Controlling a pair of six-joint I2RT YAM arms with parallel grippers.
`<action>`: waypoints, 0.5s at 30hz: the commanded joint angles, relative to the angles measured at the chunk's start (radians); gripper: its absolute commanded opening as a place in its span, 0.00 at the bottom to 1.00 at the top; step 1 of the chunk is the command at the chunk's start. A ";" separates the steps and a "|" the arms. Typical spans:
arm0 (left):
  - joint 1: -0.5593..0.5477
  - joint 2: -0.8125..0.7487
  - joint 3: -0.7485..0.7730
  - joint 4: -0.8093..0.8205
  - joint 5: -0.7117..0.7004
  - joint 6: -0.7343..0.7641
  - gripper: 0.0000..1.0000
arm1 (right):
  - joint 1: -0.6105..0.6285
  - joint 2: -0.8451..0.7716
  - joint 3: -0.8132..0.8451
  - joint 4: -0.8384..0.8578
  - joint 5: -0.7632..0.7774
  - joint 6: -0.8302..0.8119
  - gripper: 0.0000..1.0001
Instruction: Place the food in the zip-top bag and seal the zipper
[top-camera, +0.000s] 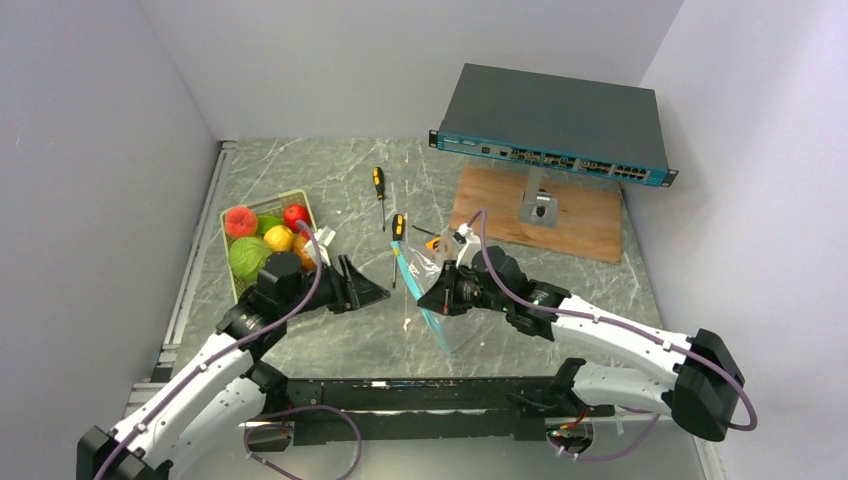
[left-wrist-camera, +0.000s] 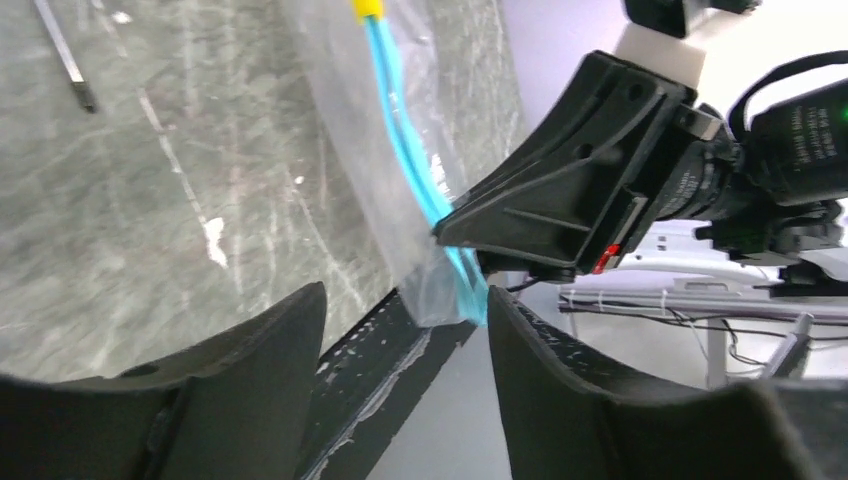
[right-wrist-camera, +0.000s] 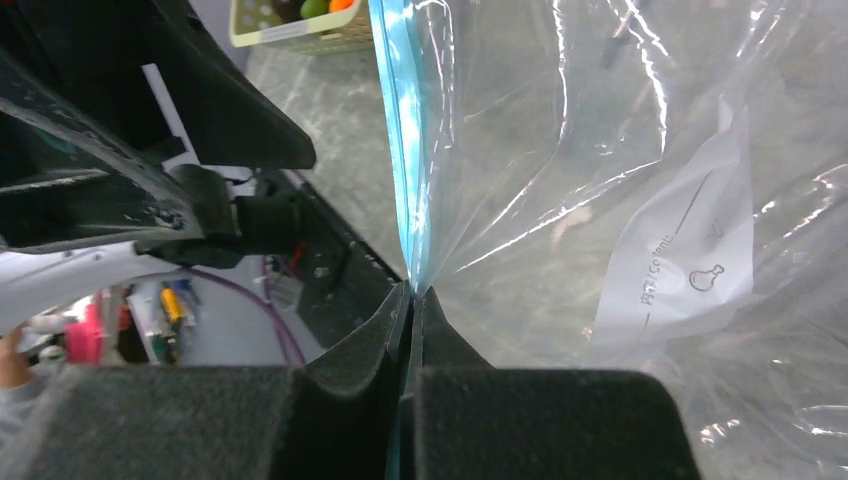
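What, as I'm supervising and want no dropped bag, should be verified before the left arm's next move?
1. Right gripper shut on the zipper: ok.
2. Zip-top bag hangs from that grip, not slipping out: ok, the pads pinch its edge.
3. Left gripper open and ready to grasp: ok.
4. Bag's lower corner between the left fingers: not yet; it lines up in the left wrist view, but the top view shows the bag clear of them.
5. Bag mouth parted for loading: not yet.
6. Food inside the bag: not ok; it lies in the tray.
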 joint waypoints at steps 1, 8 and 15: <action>-0.084 0.076 0.002 0.222 0.018 -0.061 0.61 | -0.006 -0.003 -0.044 0.219 -0.103 0.125 0.00; -0.275 0.179 0.040 0.251 -0.128 -0.049 0.44 | -0.005 -0.034 -0.050 0.217 -0.007 0.242 0.00; -0.388 0.274 0.082 0.281 -0.187 -0.052 0.45 | -0.004 -0.036 -0.032 0.188 0.062 0.256 0.00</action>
